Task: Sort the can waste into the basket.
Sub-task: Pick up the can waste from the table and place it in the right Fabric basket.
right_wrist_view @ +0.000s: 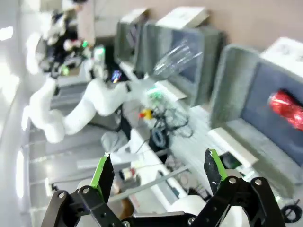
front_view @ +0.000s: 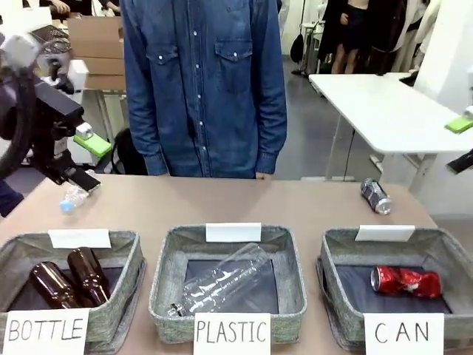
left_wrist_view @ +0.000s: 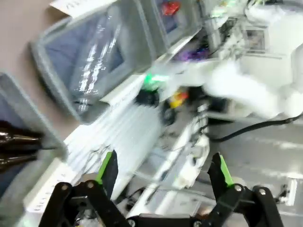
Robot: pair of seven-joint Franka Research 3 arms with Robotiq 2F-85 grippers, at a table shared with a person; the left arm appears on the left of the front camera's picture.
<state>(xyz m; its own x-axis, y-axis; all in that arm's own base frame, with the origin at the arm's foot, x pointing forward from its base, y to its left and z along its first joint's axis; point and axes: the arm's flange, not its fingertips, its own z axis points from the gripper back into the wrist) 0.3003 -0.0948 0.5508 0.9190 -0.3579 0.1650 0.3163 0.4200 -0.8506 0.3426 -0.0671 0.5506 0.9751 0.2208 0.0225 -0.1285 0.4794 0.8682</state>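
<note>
Where the long tan table [front_view: 222, 203] runs across the front view, a person [front_view: 203, 89] in a blue denim shirt stands at its far edge, sleeves hanging down. The robot's left arm [front_view: 44, 118] comes in high on the left, above that end of the table. In its own wrist view, which is blurred, the left claw [left_wrist_view: 164, 164] stands wide, its two black fingers with green pads far apart and nothing between them. The right claw [right_wrist_view: 158, 165] is spread just as wide and also holds nothing. In the front view it is raised at the right edge, away from the cans.

Three grey woven baskets sit in a row along the near edge. The left basket [front_view: 126, 296], signed "BOTTLE", holds two brown bottles [front_view: 63, 281] lying side by side. The middle basket [front_view: 166, 281], signed "PLASTIC", holds a big clear bottle [front_view: 222, 285] lying slantwise. The right basket [front_view: 340, 296] carries the sign "CAN".

The red can [front_view: 405, 281], badly dented, lies on its side on the dark floor of the right basket, toward its right wall. The dark can [front_view: 375, 196], with silver ends, lies on its side on the bare table beyond that basket, near the far right corner and well apart from both claws. A small crushed clear bottle [front_view: 74, 198] lies on the table at the far left, just under the left claw as the front view shows it.
</note>
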